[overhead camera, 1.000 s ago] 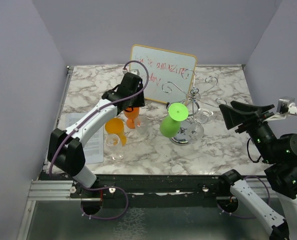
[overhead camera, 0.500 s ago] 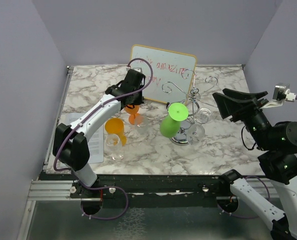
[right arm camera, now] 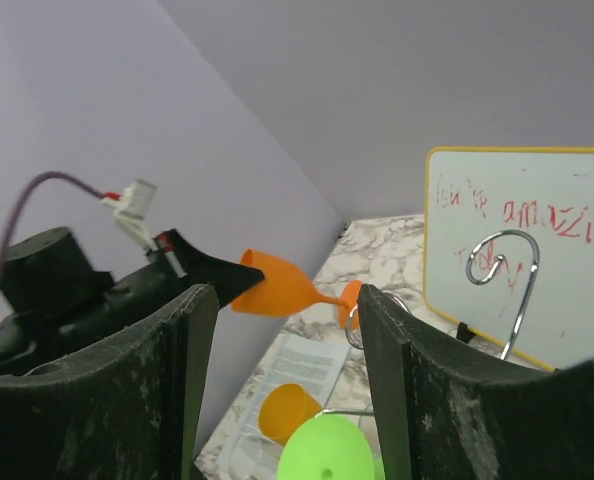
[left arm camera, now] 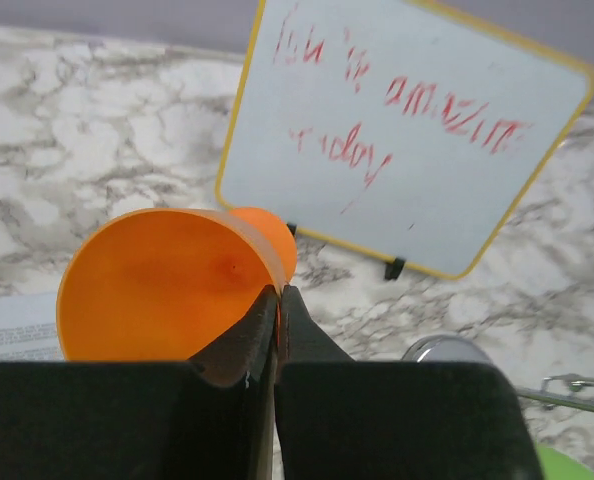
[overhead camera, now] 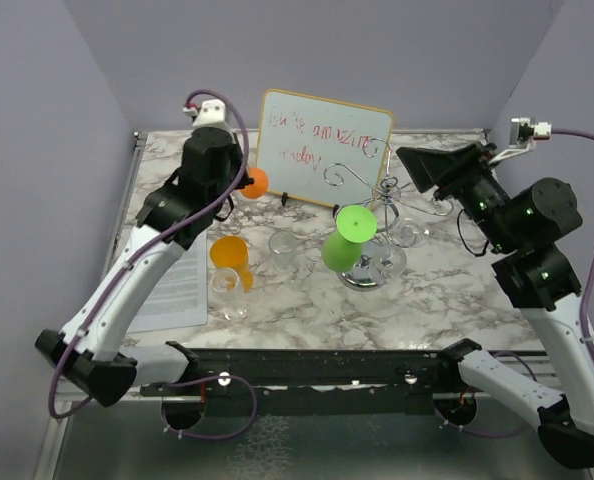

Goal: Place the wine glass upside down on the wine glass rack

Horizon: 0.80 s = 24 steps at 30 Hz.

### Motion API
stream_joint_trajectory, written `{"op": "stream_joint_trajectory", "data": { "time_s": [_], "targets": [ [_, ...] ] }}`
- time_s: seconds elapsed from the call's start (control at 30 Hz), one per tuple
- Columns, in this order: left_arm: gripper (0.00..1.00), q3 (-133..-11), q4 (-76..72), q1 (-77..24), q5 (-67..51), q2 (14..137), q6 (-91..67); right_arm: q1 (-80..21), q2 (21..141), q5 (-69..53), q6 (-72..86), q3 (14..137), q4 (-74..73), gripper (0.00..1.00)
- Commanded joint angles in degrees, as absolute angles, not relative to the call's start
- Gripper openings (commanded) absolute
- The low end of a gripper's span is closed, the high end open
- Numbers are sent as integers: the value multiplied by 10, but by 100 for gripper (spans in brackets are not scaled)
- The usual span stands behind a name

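My left gripper (left arm camera: 277, 296) is shut on the rim of an orange wine glass (left arm camera: 167, 285). The glass (right arm camera: 277, 285) hangs in the air on its side, its foot (overhead camera: 256, 182) pointing toward the whiteboard. The wine glass rack (overhead camera: 387, 195), a silver wire stand with scroll arms, stands right of centre on its shiny round base (overhead camera: 375, 272). A green wine glass (overhead camera: 343, 243) hangs upside down on its near left arm. My right gripper (overhead camera: 417, 165) hovers open just right of the rack's top, facing the left arm, with nothing between its fingers (right arm camera: 192, 380).
A whiteboard (overhead camera: 322, 145) with red writing leans behind the rack. A second orange glass (overhead camera: 229, 253) and two clear glasses (overhead camera: 229, 290) (overhead camera: 285, 243) are left of the rack, beside a printed sheet (overhead camera: 172, 285). Another clear glass (overhead camera: 405, 232) sits at the rack's right.
My left gripper closed on the orange glass's rim and lifted it off the table, up and back to the left. My right arm rose and swung left toward the rack.
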State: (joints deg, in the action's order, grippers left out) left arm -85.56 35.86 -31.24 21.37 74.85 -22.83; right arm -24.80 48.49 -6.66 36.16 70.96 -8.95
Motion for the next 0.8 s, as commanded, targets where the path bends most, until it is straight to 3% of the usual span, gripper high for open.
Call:
{"op": "stream_joint_trajectory", "data": {
  "time_s": [0.0, 0.07, 0.17, 0.2, 0.43, 0.77],
  "targets": [
    [0, -864, 278, -310, 224, 664, -226, -249, 546, -109, 421, 751, -60, 63],
    [0, -851, 235, -310, 212, 632, -231, -249, 570, -125, 445, 761, -41, 63],
    [0, -807, 135, -310, 189, 579, -271, -250, 596, -145, 476, 758, 8, 47],
    [0, -790, 99, -311, 174, 565, -282, -256, 603, -141, 486, 758, 19, 46],
    [0, -772, -16, -310, 142, 546, -317, -373, 693, -83, 451, 839, 23, 67],
    [0, -700, -154, -310, 98, 511, -354, -482, 833, 77, 552, 946, 78, 70]
  ]
}}
